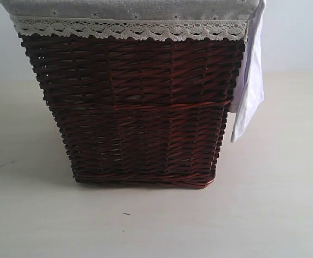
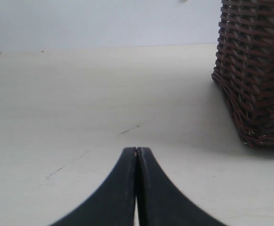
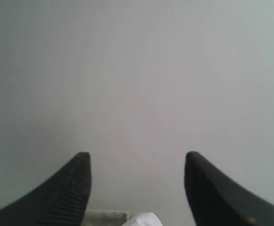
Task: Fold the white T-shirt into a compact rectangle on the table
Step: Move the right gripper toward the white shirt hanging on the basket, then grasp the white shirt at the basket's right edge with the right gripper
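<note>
left hand [image 2: 136, 149] clenched, empty, over desk [image 1: 280, 204] | right hand [image 3: 137, 162] released, empty | you: pinch shirt [image 1: 251, 91] hanging off basket [image 1: 135, 107], lift clear

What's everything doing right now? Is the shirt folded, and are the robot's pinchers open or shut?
wicker basket, standing upright on the table.
cloth liner, turned over the wicker basket's rim.
white T-shirt, hanging down the wicker basket's side, not folded.
left gripper, shut, holding nothing.
right gripper, open, nothing between its fingertips.
</note>
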Controlling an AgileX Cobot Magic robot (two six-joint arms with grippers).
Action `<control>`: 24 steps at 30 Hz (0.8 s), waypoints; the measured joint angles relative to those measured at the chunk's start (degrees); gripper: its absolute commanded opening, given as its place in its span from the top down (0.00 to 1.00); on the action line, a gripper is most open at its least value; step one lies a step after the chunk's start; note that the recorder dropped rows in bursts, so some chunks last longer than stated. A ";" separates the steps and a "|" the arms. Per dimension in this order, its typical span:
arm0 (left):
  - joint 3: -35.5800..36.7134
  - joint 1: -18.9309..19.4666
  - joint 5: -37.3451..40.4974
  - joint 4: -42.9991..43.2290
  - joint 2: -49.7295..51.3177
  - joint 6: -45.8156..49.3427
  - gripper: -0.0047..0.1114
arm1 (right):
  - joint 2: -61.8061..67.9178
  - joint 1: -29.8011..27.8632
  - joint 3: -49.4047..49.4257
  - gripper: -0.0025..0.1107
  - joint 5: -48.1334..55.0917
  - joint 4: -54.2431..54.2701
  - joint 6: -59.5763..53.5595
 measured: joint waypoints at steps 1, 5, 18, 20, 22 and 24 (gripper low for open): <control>0.00 0.00 0.00 0.00 0.00 0.00 0.96 | 3.01 0.00 -2.07 0.34 0.44 -1.51 0.74; 0.00 0.00 0.00 0.00 0.00 0.00 0.96 | 14.55 0.00 -9.58 0.34 4.71 -7.61 2.78; 0.00 0.00 0.00 0.00 0.00 0.00 0.96 | 43.78 0.00 -22.07 0.34 4.26 -52.45 28.23; 0.00 0.00 0.00 0.00 0.00 0.00 0.96 | 46.31 0.00 -22.58 0.34 1.75 -57.48 29.69; 0.00 0.00 0.00 0.00 0.00 0.00 0.96 | 48.73 0.00 -22.72 0.34 -1.95 -61.80 31.13; 0.00 0.00 0.00 0.00 0.00 0.00 0.96 | 51.16 0.00 -22.72 0.34 -5.52 -64.13 31.68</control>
